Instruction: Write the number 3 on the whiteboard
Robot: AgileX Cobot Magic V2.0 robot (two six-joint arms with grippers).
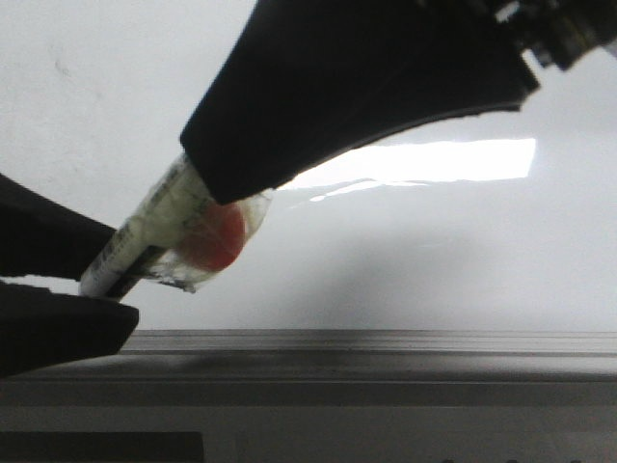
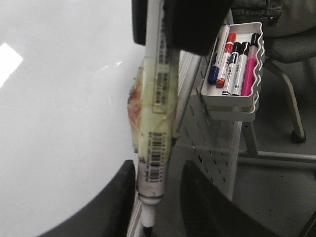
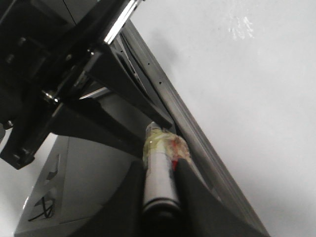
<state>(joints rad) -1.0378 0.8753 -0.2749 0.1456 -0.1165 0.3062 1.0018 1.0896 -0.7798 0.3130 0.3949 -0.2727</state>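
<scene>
Currently only the right gripper is holding one white marker (image 1: 159, 236) just beside the whiteboard (image 1: 415, 251): the left gripper (image 2: 157, 195) is open around the tip, and the right gripper (image 3: 160, 190) is clamping the rear end. No number 3 is showing on the whiteboard yet. I am judging the marker as light, stiff and slippery, so gripping on the taped middle (image 2: 150, 116) is looking safest.

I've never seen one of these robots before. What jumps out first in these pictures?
A taped-up marker is pinched by just one gripper, the right one, at its rear end, with the left gripper open around its tip. Behind it lies the blank glossy whiteboard. Beside the board hangs a tray of spare markers.
</scene>
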